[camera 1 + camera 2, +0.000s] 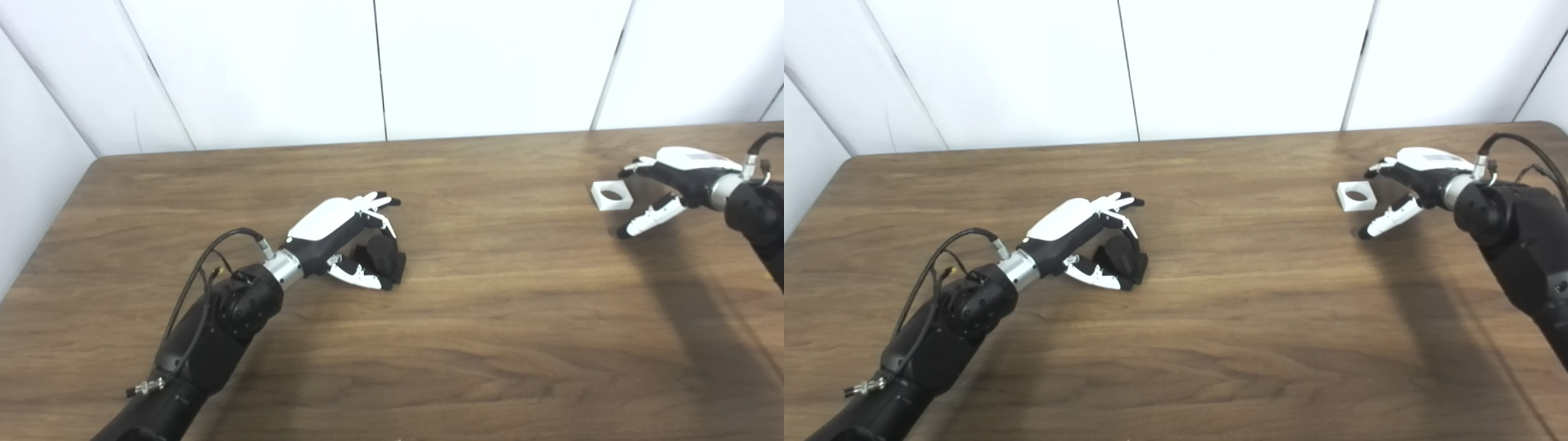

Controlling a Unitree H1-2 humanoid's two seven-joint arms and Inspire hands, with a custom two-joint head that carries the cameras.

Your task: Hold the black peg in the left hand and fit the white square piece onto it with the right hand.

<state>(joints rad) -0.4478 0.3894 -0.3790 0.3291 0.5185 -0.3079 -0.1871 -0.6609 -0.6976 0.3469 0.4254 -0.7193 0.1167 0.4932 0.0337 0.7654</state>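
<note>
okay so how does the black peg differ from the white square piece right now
The black peg is dark and chunky; the white square piece is pale and flat with a round hole. The peg sits mid-table, with the left robot hand curled around it; the square piece lies near the far right, just ahead of the open right robot hand, seemingly untouched. Both rest on the wooden table.

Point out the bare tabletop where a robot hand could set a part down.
Widest free patch: the middle of the table, between the black peg under the left robot hand and the white square piece by the right robot hand. The near edge is bare too. It is crowded around each part.
</note>
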